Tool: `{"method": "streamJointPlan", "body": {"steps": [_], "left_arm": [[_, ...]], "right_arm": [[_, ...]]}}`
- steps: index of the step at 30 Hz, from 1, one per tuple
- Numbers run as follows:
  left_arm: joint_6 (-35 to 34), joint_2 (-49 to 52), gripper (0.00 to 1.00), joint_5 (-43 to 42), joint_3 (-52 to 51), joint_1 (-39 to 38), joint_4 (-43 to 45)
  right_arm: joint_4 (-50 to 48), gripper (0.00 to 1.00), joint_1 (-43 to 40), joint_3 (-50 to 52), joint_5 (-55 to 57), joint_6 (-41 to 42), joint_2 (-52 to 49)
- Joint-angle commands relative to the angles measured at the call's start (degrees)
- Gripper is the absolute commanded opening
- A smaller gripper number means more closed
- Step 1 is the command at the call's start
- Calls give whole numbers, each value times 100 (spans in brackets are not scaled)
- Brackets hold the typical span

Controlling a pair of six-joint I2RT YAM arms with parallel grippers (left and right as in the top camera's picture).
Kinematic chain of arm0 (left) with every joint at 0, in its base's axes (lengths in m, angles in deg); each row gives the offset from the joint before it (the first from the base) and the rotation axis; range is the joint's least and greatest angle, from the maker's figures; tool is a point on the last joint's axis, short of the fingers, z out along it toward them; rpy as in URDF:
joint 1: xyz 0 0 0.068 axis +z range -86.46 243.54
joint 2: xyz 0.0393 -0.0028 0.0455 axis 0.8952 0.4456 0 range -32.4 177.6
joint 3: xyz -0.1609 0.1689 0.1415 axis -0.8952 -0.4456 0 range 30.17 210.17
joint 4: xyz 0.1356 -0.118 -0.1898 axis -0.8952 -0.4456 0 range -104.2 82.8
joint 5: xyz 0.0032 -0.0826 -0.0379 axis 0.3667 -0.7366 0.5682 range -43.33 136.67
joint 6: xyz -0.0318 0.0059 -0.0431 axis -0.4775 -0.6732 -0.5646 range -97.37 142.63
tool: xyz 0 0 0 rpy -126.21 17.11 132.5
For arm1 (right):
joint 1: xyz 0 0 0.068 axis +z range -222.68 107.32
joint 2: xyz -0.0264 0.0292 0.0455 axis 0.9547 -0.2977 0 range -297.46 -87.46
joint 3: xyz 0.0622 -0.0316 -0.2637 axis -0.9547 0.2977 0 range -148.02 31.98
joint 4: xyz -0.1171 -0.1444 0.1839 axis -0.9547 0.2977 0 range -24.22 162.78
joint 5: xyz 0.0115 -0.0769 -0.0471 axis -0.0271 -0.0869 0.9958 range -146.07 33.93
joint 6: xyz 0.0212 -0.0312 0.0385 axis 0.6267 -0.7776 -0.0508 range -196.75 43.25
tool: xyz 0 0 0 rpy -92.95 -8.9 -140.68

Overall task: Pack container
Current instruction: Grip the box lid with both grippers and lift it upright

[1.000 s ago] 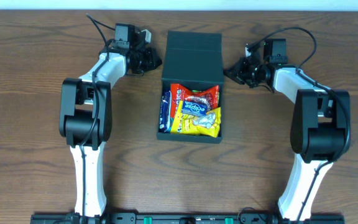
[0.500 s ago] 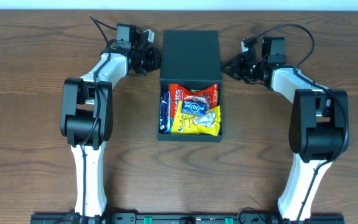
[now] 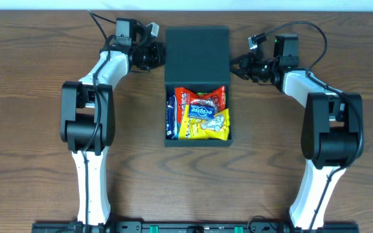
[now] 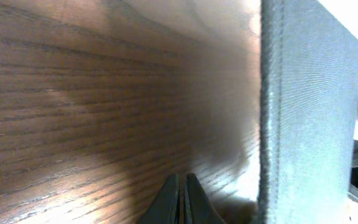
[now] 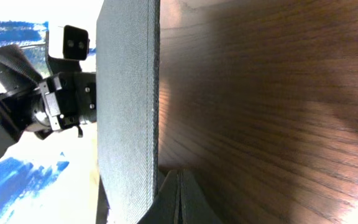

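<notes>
1. The container sits on the table midway between its left and right edges and nearer the far edge. Its lid is raised on the far side, leaving the compartment open.
2. The left gripper and right gripper flank the lid, one at each side edge. I judge they are placed this way to steer the flap evenly from both sides over the contents.
3. Both pairs of jaws are pressed together and pinch nothing (closed tips serve as pushers, not clamps). The wrist views do not settle whether they touch the lid.
4. The box is matte, dark teal-green and rectangular. Edge-on, its lid is a stiff, straight board with a fine woven grain.
5. Inside lie glossy, crinkled packets that look soft: a red packet toward the hinge, a yellow packet toward the front wall, and a blue packet along the left wall.
6. The table is dark wood grain with a slight sheen.
</notes>
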Motion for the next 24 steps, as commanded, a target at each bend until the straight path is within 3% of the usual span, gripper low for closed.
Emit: {"method": "streamJointPlan", "body": {"steps": [1,16,24], "left_arm": [[9,-26,6,-588,133,116,118],[28,-26,6,-2463,136,146,1108],[31,-31,5,-3029,136,170,1213]], "right_arm": [[-33,1,-7,-57,-472,-120,-48],[-33,1,-98,-57,-457,-120,-48],[-31,1,-216,-57,-210,-116,-48]]}}
